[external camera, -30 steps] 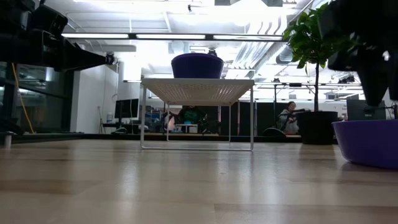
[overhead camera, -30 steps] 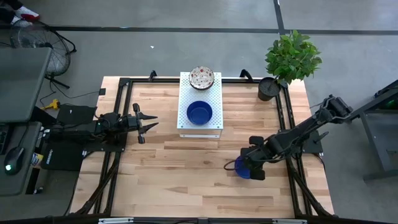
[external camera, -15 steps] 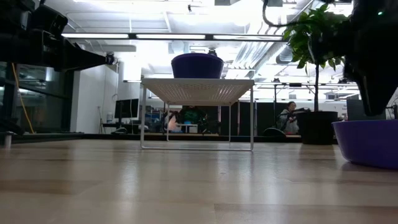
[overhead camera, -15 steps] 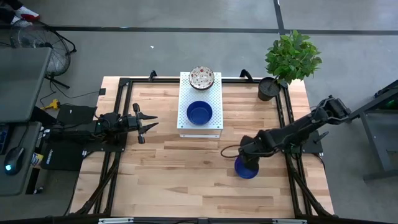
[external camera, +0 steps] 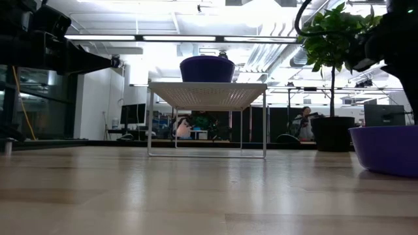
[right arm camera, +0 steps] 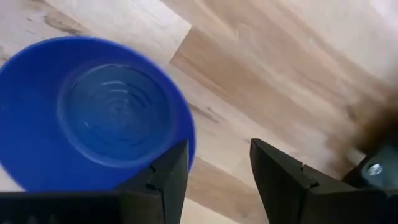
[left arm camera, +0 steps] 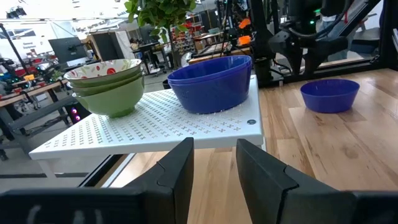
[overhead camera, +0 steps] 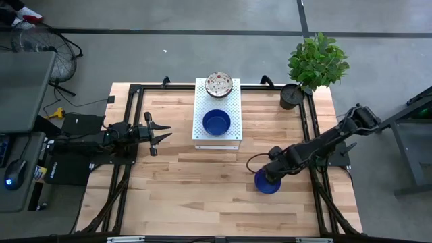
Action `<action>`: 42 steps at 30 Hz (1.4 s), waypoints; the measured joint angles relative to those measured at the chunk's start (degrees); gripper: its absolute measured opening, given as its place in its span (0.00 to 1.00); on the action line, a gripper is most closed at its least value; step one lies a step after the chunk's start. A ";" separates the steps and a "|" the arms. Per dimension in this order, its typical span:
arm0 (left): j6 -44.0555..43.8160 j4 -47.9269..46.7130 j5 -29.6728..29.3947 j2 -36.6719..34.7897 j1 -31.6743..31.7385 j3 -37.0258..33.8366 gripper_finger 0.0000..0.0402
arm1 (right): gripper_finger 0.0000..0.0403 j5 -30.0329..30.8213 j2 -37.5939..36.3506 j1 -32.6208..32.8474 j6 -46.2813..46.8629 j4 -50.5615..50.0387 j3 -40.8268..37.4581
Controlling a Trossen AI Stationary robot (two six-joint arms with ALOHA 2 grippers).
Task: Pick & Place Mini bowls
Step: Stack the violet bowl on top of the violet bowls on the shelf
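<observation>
While the left gripper [overhead camera: 159, 134] waits beside the rack [overhead camera: 235, 138] with narrowly parted fingers, the right gripper [overhead camera: 268, 171] hovers empty, fingers apart, over a blue bowl [overhead camera: 268, 183].

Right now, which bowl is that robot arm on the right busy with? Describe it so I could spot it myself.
Start at the white perforated stand at the back middle of the wooden table, then look toward the front right. There a single blue bowl sits on the bare wood, with the right gripper open just above its rim. Unlike the stacked bowls on the stand, it sits alone on the tabletop.
</observation>
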 joint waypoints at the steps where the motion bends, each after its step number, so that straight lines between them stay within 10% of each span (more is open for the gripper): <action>1: 0.02 0.00 0.00 0.00 0.00 0.00 0.29 | 0.40 -0.10 0.00 0.41 0.95 0.18 0.00; 22: 0.00 0.00 0.00 -0.02 0.00 0.00 0.29 | 0.40 -5.22 0.00 4.00 14.39 19.35 -8.33; 42: 0.01 -0.02 0.00 -0.01 0.00 0.00 0.29 | 0.36 -6.21 -1.55 3.93 14.53 16.62 -8.90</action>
